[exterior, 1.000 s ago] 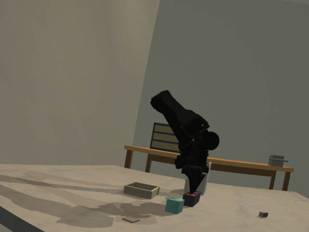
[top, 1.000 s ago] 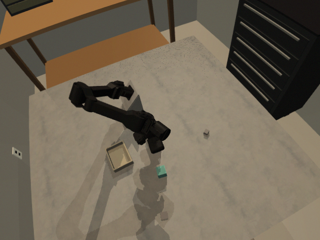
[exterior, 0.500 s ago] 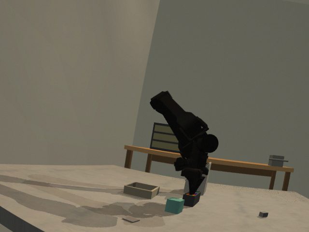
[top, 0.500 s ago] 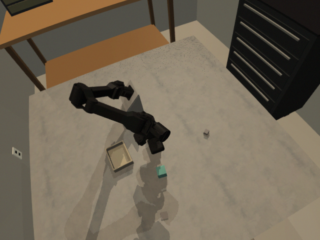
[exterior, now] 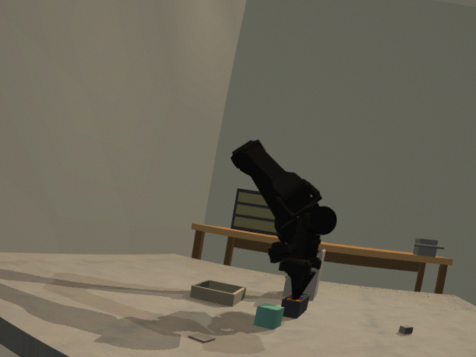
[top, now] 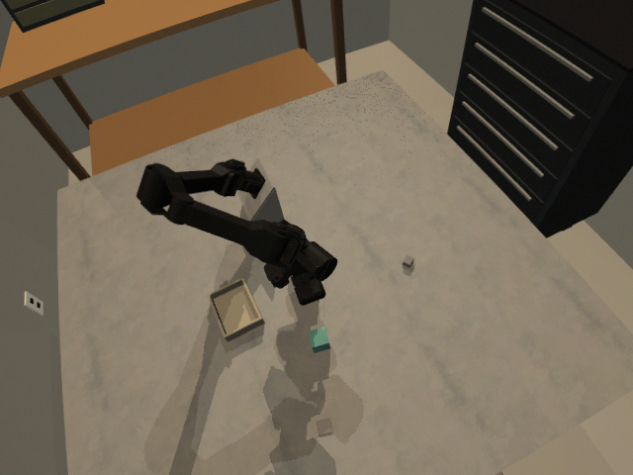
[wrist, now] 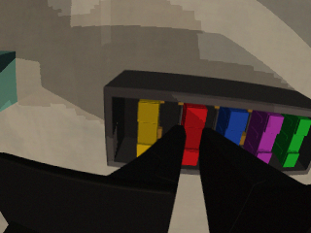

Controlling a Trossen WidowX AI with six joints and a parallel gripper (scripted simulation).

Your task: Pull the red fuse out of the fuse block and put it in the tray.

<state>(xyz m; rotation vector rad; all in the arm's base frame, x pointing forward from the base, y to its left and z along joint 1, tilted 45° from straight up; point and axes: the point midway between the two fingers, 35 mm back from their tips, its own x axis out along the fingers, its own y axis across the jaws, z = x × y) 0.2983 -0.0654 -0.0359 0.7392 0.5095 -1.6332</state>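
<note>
Our black fingers partly hide the red fuse (wrist: 194,127), in the fuse block (exterior: 294,308) (wrist: 204,88); our gripper (exterior: 296,297) (wrist: 190,135) grips it, pointing down, the yellow fuse (wrist: 148,121) at nine o'clock

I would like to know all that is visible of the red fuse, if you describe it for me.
The red fuse is bright red and plastic-looking, a narrow upright block with a small step near one end. It stands in the dark fuse block, between the yellow fuse and the blue one. The gripper is shut on it; its lower part is hidden.
</note>
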